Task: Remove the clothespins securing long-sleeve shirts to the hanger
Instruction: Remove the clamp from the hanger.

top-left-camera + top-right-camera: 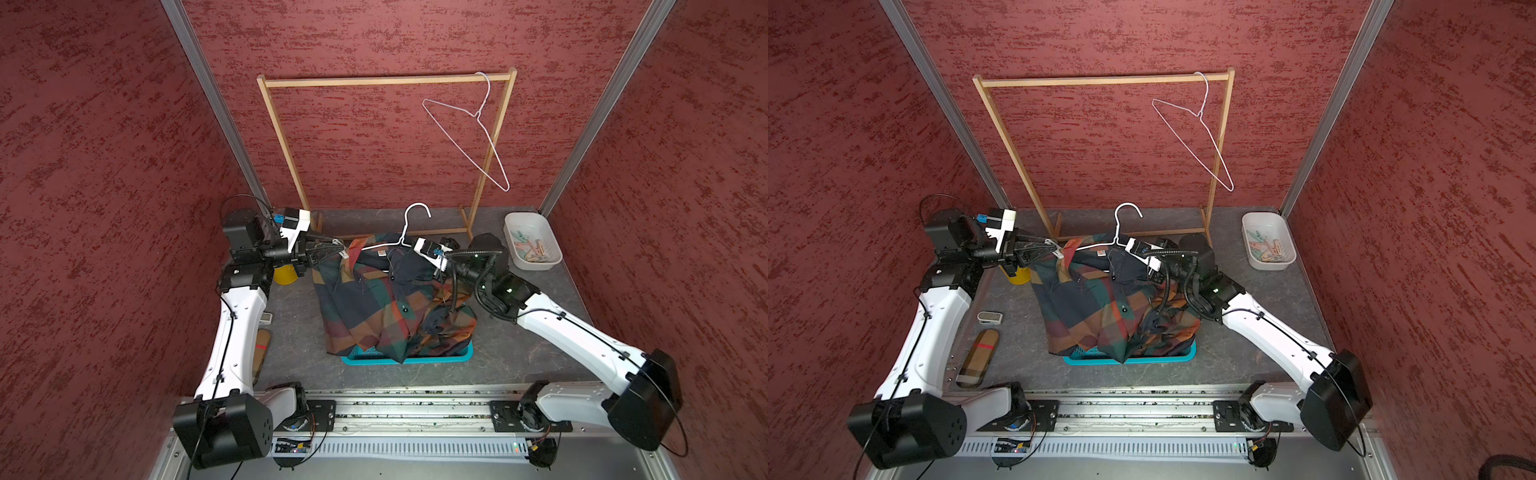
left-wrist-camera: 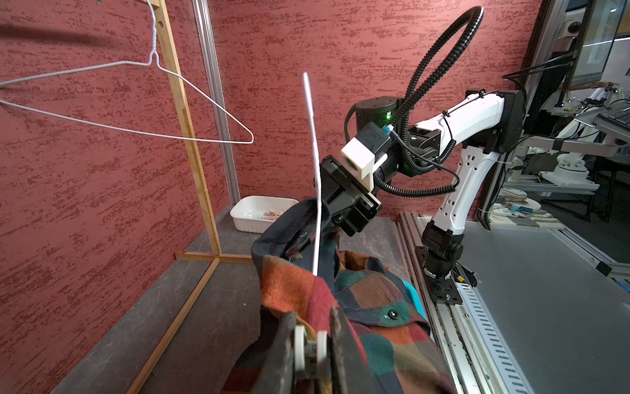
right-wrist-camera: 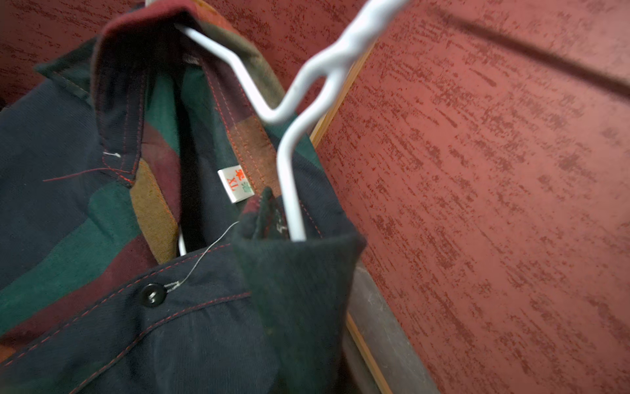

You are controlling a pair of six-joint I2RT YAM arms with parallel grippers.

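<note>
A plaid long-sleeve shirt (image 1: 386,307) (image 1: 1100,307) hangs on a white hanger (image 1: 415,208) (image 1: 1127,205) and spills into a blue basket. At the shirt's left shoulder my left gripper (image 1: 340,252) (image 2: 312,325) is shut on the orange-maroon fabric. My right gripper (image 2: 308,235) reaches in at the other shoulder. Its fingers are buried in the navy collar fabric where the hanger's wire (image 3: 289,177) runs, and it holds hanger and shirt (image 3: 85,238) up. In the right wrist view its jaws are hidden by cloth.
A white tub (image 1: 532,245) (image 1: 1268,245) with several clothespins stands at the back right. The wooden rack (image 1: 386,81) behind carries an empty wire hanger (image 1: 478,137). The blue basket (image 1: 415,359) lies under the shirt. A yellow cup (image 1: 284,276) and an oblong case (image 1: 978,357) sit by the left arm.
</note>
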